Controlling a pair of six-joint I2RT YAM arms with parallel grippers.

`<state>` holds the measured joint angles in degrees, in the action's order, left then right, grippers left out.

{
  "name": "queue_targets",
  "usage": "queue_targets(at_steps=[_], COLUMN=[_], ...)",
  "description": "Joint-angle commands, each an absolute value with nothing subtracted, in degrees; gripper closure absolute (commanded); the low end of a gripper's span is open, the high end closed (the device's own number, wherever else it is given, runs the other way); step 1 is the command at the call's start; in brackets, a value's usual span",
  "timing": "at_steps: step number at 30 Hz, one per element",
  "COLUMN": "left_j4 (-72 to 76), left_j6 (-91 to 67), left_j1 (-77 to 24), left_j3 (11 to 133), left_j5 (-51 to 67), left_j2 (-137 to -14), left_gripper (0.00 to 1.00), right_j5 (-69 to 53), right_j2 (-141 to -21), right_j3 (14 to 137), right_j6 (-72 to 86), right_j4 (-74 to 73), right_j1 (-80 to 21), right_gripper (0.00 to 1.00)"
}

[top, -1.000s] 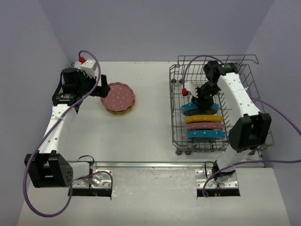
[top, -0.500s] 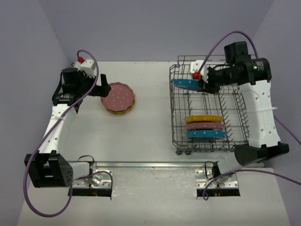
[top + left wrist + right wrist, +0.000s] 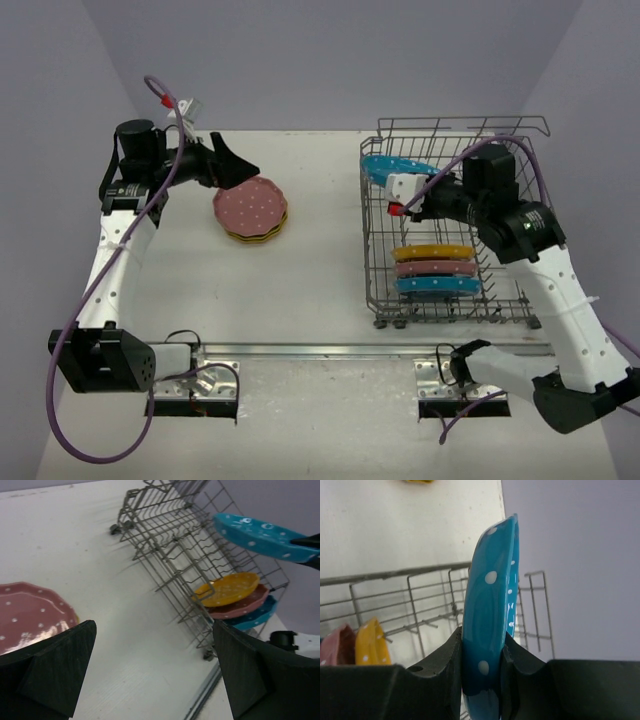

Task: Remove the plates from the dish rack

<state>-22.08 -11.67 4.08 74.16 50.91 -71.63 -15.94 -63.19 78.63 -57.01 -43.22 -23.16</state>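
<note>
My right gripper [image 3: 412,195] [image 3: 481,652] is shut on the rim of a blue dotted plate [image 3: 395,169] [image 3: 492,610] [image 3: 260,536], which it holds in the air above the dish rack's [image 3: 520,205] [image 3: 170,550] far left corner. Three plates stand on edge in the rack's near part: orange-yellow [image 3: 437,252] [image 3: 227,588], pink [image 3: 435,268] and blue [image 3: 437,285]. On the table to the left lies a pink plate [image 3: 250,205] [image 3: 27,612] stacked on a yellow one [image 3: 252,236]. My left gripper [image 3: 232,165] [image 3: 155,672] hangs open just above and left of that stack, holding nothing.
A metal rail [image 3: 330,350] runs along the table's near edge between the two arm bases. Purple cables [image 3: 75,330] loop off both arms. Grey walls close in the table at the back and on both sides.
My right gripper lifted the blue plate up out of the rack and carried it toward the rack's far left corner. My left arm rose and turned to point right.
</note>
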Motion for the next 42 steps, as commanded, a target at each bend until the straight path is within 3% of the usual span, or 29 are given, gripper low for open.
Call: queue_targets(at_steps=[1, 12, 17, 20, 24, 27, 29, 31, 33, 35, 37, 39, 41, 42], left_j4=[-18.7, -27.8, -31.8, -31.9, -31.0, -30.2, -29.4, -27.9, -23.1, -20.3, -19.8, -18.4, -16.6, -15.1], left_j6=[-19.5, -12.8, -9.4, -8.9, -8.8, -9.0, -10.1, -12.2, -15.5, -18.9, -19.1, -20.0, -21.6, -22.3], left_j1=[4.0, 4.0, 4.0, 4.0, 4.0, 4.0, 4.0, 4.6, 5.8, 8.8, 10.4, 13.7, 15.4, 16.1], left_j3=[76.9, 77.5, 77.4, 76.6, 74.2, 72.4, 71.6, 70.7, 69.2, 68.4, 68.7, 68.9, 68.9, 69.0], left_j5=[66.4, 67.1, 66.0, 67.8, 71.5, 75.0, 76.0, 76.2, 77.5, 78.4, 78.5, 78.6, 77.9, 77.3], left_j2=[-73.1, -73.8, -75.1, -75.1, -75.1, -75.5, -75.9, -76.1, -76.5, -77.9, -79.1, -80.8, -82.1, -82.6], left_gripper=[0.04, 0.07, 0.13, 0.24, 0.51, 0.75, 0.98, 1.00, 1.00, 1.00, 1.00, 1.00, 1.00, 1.00], right_j5=[-4.0, -3.6, -4.0, -4.6, -4.0, -2.8, -1.9, -0.5, 1.5, 6.1, 7.8, 10.5, 13.3, 13.9], right_j2=[-59.0, -61.9, -64.1, -65.4, -68.3, -70.1, -70.3, -70.5, -70.4, -69.8, -69.0, -68.1, -67.5, -67.1], right_j3=[68.6, 53.9, 50.2, 48.5, 47.6, 47.9, 48.1, 48.5, 49.1, 51.5, 52.7, 54.3, 54.0, 53.6], right_j6=[-74.0, -98.8, -102.7, -103.9, -105.1, -104.9, -104.5, -104.1, -103.2, -98.9, -96.7, -93.5, -93.0, -92.7], right_j4=[-3.4, 24.6, 28.6, 31.2, 36.4, 38.9, 38.9, 38.1, 35.1, 28.2, 25.5, 21.4, 18.6, 17.4], right_j1=[-34.9, -52.6, -57.7, -58.6, -59.3, -59.5, -59.5, -59.5, -59.5, -59.5, -59.5, -59.3, -59.2, -59.0], right_gripper=[1.00, 1.00, 1.00, 1.00, 1.00, 1.00, 1.00, 1.00, 0.89, 0.62, 0.52, 0.34, 0.09, 0.04])
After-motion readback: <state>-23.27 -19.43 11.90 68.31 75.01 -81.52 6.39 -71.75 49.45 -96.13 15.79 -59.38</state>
